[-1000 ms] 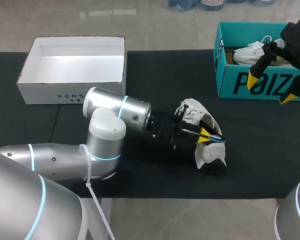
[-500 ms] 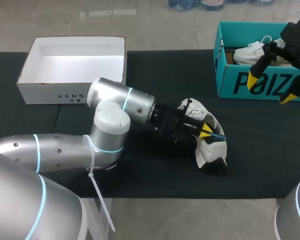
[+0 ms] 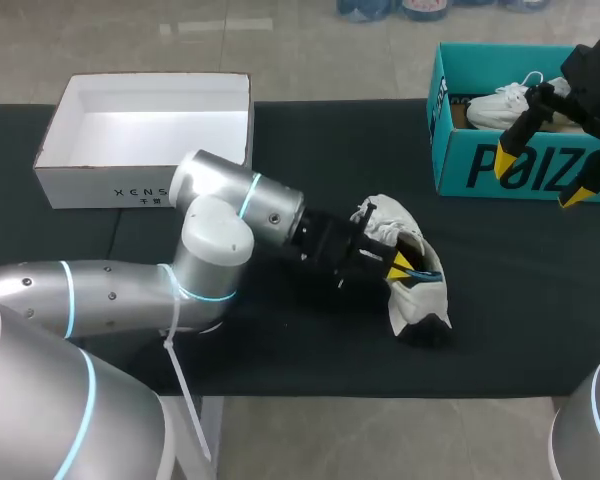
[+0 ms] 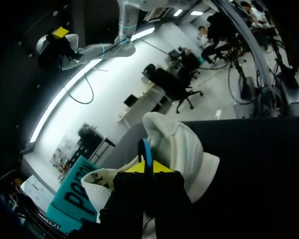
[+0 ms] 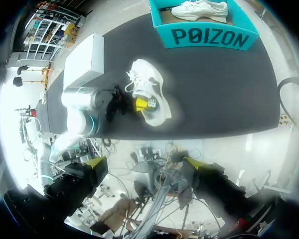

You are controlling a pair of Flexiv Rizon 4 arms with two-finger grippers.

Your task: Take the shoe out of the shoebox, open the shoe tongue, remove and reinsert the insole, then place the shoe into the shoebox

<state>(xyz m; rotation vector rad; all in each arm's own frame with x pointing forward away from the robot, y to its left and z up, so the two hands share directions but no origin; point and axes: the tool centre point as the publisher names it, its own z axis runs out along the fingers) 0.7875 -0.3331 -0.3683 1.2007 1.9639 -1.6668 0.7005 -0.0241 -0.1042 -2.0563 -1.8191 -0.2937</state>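
My left gripper (image 3: 400, 265) sits at the mouth of the white lace-up sneaker (image 3: 416, 302), which stands upright near the middle of the black table mat (image 3: 520, 330). In the left wrist view the fingers are pinched together on the thin blue insole (image 4: 146, 149), whose edge stands up between them with the shoe's white upper just behind. My right gripper (image 3: 540, 180) hangs above the front wall of the teal cardboard shoebox (image 3: 450, 150) at the table's right rear, well apart from the sneaker, fingers spread wide and holding nothing. A second white sneaker (image 3: 500, 105) lies inside that box. An open white cardboard box (image 3: 140, 185) stands at the left rear.
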